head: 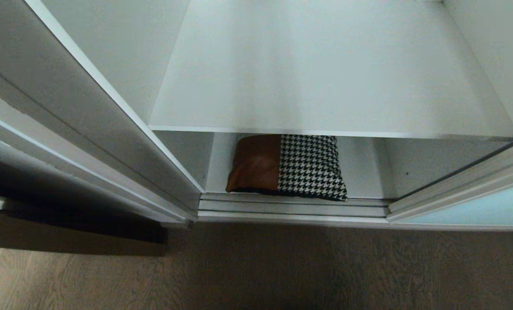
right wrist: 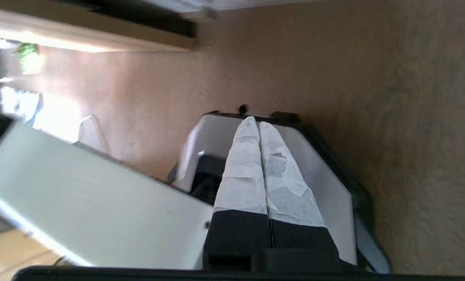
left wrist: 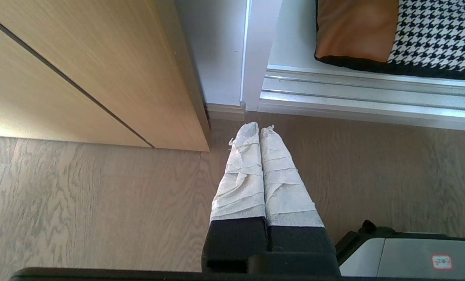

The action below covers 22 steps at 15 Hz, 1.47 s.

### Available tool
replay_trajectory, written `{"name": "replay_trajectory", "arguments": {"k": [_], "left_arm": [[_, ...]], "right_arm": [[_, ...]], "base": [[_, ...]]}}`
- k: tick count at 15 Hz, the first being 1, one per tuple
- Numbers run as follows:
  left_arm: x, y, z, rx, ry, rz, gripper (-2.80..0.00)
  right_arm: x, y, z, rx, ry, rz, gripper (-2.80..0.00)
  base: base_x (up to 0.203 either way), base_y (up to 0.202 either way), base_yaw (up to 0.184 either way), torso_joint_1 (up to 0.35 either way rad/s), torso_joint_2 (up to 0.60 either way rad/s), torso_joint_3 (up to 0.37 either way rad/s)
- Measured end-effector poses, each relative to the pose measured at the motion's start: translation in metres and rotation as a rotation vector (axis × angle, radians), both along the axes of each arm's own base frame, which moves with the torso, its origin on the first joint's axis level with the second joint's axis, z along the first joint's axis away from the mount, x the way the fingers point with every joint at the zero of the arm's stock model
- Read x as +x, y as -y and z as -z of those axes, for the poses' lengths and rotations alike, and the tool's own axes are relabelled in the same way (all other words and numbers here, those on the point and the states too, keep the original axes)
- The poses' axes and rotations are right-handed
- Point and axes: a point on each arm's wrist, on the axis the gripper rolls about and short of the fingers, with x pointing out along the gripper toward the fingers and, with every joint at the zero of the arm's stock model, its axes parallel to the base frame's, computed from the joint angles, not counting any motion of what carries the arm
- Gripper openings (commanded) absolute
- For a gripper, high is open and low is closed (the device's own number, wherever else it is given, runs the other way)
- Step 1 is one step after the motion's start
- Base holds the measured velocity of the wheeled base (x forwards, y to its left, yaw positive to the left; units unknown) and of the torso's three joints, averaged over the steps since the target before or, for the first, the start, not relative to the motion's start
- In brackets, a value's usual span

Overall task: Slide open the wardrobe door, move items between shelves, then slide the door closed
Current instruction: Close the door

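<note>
You see grey wood floor (head: 282, 267), open wardrobe, cushion (head: 288, 167) on the bottom shelf (head: 364, 172) beneath a bare white shelf (head: 325, 77), aqua sliding door (head: 476, 206) at right, left claw (left wrist: 259, 127) and right claw (right wrist: 254, 121) both pressed together, empty.

Grey-brown wood-grain floor (head: 282, 267)

White crinkled wrapping on 2 slim fingers (left wrist: 244, 171), black bases, white-and-black base shell (right wrist: 326, 183).

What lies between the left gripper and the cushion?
In the left wrist view, bare wood floor, then the silvery door track, separates the shut left gripper from the cushion.
</note>
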Motion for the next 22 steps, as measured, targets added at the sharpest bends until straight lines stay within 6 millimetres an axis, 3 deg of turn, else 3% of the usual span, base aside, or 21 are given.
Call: {"name": "replay_trajectory", "arguments": {"k": [6,12,22], "left_arm": [[0.000,0.000,0.000,0.000,0.000,0.000,-2.80],[0.000,0.000,0.000,0.000,0.000,0.000,-2.80],[0.000,0.000,0.000,0.000,-0.001,0.000,-2.80]], "right_arm": [[0.005,0.003,-0.001,-0.076,0.103,0.144,-2.80],[0.014,0.007,0.019,-0.266,0.257,0.327,-2.80],[0.008,0.006,0.026,-0.311,0.273,0.467,-2.80]], "base": [[0.000,0.000,0.000,0.000,0.00,0.000],[0.000,0.000,0.000,0.000,0.00,0.000],[0.000,0.000,0.000,0.000,0.00,0.000]]}}
